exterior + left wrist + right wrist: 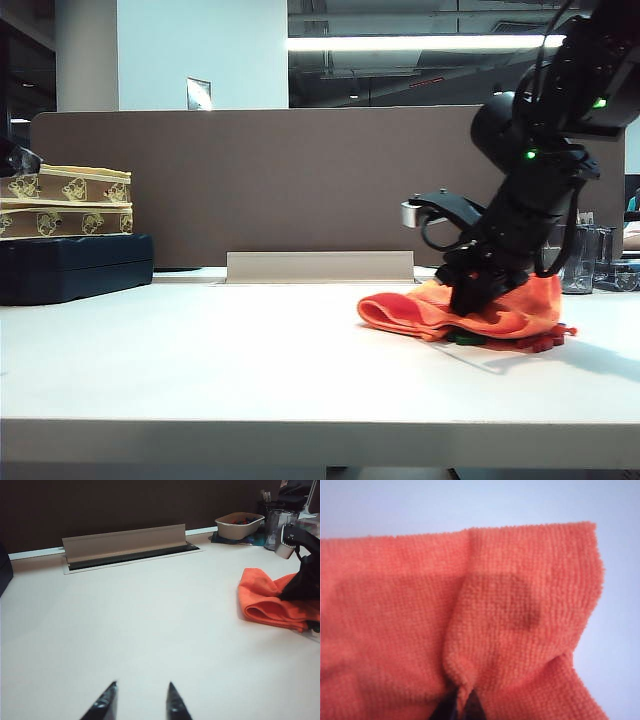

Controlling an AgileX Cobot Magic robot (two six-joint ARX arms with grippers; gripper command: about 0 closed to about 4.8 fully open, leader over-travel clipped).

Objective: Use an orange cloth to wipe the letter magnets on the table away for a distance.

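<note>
The orange cloth lies bunched on the table at the right, and my right gripper presses down into it, shut on a pinched fold. In the right wrist view the orange cloth fills most of the picture. A few letter magnets, red and dark green, peek out from under the cloth's near edge; the others are hidden. My left gripper hovers open over bare table far to the left of the cloth, holding nothing.
A dark blue case with patterned boxes on top stands at the back left. A beige cable flap sits at the brown partition. A tan bin and clear cups stand at the back right.
</note>
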